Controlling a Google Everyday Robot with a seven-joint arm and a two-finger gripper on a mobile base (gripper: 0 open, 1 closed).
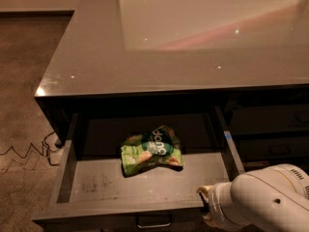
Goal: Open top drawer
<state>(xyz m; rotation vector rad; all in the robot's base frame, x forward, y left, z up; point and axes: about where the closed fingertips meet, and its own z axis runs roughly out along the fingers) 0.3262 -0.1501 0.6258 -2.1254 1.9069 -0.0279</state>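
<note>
The top drawer (96, 187) stands well out beneath the desk (96, 57), a snack bag (152, 151) inside; your gripper (206, 199) sits at the drawer's front right corner, its hold impossible to tell; opening looks done; next, back away cleanly.

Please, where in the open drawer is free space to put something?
The top drawer is bare between its left wall and the snack bag, and along its front wall. Crowded: the front right corner, where the gripper sits.
</note>
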